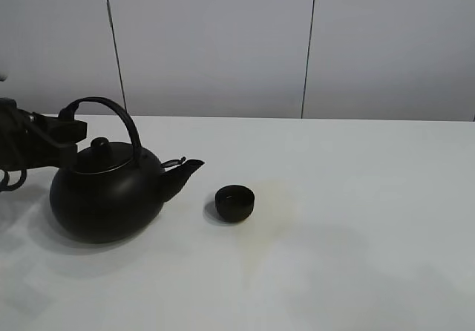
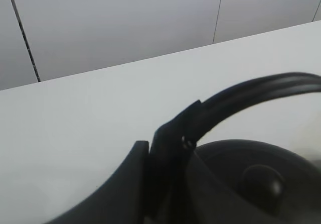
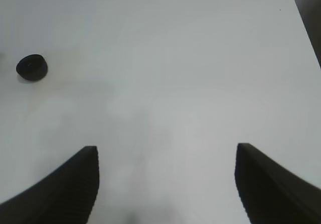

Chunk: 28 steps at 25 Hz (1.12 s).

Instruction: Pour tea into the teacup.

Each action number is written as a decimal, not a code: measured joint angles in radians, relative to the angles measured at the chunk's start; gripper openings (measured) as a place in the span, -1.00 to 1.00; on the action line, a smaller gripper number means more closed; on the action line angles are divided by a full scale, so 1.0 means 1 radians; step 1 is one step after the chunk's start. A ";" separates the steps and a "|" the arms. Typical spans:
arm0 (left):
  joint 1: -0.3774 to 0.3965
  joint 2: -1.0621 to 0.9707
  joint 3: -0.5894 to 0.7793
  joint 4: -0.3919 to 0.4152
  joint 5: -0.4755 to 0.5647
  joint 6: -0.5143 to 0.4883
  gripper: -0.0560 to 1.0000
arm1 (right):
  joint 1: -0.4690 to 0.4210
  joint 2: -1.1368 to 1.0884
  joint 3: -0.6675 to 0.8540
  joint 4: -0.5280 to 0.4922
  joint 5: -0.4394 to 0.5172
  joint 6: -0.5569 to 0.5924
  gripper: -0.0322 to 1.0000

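Teacup (image 1: pixel 235 202) upright beside kettle (image 1: pixel 107 194) spout; left end effector (image 1: pixel 72 132) clamps handle (image 1: pixel 111 116).

Even, soft overhead light; the kettle (image 1: pixel 107 197) casts faint shadows on the surface (image 1: pixel 356 220); the left wrist view's foreground is blurred.

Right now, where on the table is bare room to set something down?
The table is bare right of the teacup, out to its right edge. It is crowded at left: the kettle, the left end effector on its handle, the teacup by its spout.

High frontal view over the table (image 1: pixel 356 220); wrist views close above it, sharing its top.
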 joint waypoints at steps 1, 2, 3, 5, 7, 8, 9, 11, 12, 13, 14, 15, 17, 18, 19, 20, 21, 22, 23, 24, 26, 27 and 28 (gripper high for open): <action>0.000 0.000 0.000 -0.001 0.000 0.000 -0.68 | 0.000 0.000 0.000 0.000 0.000 0.000 0.06; 0.000 0.000 0.000 -0.001 0.000 0.000 -0.68 | 0.000 0.000 0.000 0.000 0.000 0.000 0.06; 0.000 0.000 0.000 -0.001 0.000 0.000 -0.68 | 0.000 0.000 0.000 0.000 0.000 0.000 0.06; 0.000 0.000 0.000 0.000 -0.003 -0.001 -0.60 | 0.000 0.000 0.000 0.000 0.000 0.000 0.06; -0.001 0.000 0.001 -0.003 -0.027 -0.002 -0.38 | 0.000 0.000 0.000 0.000 0.000 0.000 0.06; -0.001 -0.001 0.001 -0.007 -0.040 -0.002 -0.24 | 0.000 0.000 0.000 0.000 0.000 0.000 0.06; -0.001 -0.001 0.001 -0.012 -0.048 -0.001 -0.14 | 0.000 0.000 0.000 0.000 0.000 0.000 0.06; -0.001 -0.001 0.001 -0.013 -0.049 -0.001 0.04 | 0.000 0.000 0.000 0.000 -0.001 0.000 0.06; -0.001 -0.001 0.001 -0.013 -0.050 -0.001 0.08 | 0.000 0.000 0.000 0.000 -0.001 0.000 0.06; -0.001 -0.001 0.001 -0.013 -0.051 -0.001 0.12 | 0.000 0.000 0.000 0.000 -0.001 0.000 0.06; 0.000 -0.001 0.008 -0.014 -0.053 -0.001 0.14 | 0.000 0.000 0.000 0.000 -0.001 0.000 0.06; 0.000 -0.001 0.016 -0.014 -0.055 -0.001 0.15 | 0.000 0.000 0.000 0.000 -0.001 0.000 0.06; 0.000 -0.002 0.044 -0.017 -0.068 -0.001 0.17 | 0.000 0.000 0.000 0.000 -0.001 0.000 0.06; 0.000 -0.011 0.060 -0.023 -0.070 -0.001 0.17 | 0.000 0.000 0.000 0.000 -0.001 0.000 0.06; 0.000 -0.023 0.075 -0.024 -0.072 0.003 0.17 | 0.000 0.000 0.000 0.000 -0.001 0.000 0.06; 0.000 -0.038 0.095 -0.024 -0.071 0.011 0.17 | 0.000 0.000 0.000 0.000 -0.001 0.000 0.06; 0.000 -0.050 0.116 -0.024 -0.068 0.022 0.18 | 0.000 0.000 0.000 0.000 -0.001 0.000 0.06; 0.000 -0.067 0.131 -0.024 -0.066 0.032 0.18 | 0.000 0.000 0.000 0.000 -0.001 0.000 0.06; 0.000 -0.087 0.147 -0.023 -0.066 0.045 0.18 | 0.000 0.000 0.000 0.000 -0.001 0.000 0.06; 0.000 -0.107 0.160 -0.022 -0.066 0.054 0.18 | 0.000 0.000 0.000 0.000 -0.001 0.000 0.06; 0.000 -0.161 0.175 -0.020 -0.066 0.058 0.19 | 0.000 0.000 0.000 0.000 -0.001 0.000 0.06; 0.000 -0.195 0.180 -0.020 -0.066 0.055 0.20 | 0.000 0.000 0.000 0.000 -0.001 0.000 0.06; 0.000 -0.227 0.184 -0.020 -0.059 0.041 0.21 | 0.000 0.000 0.000 0.000 -0.001 0.000 0.06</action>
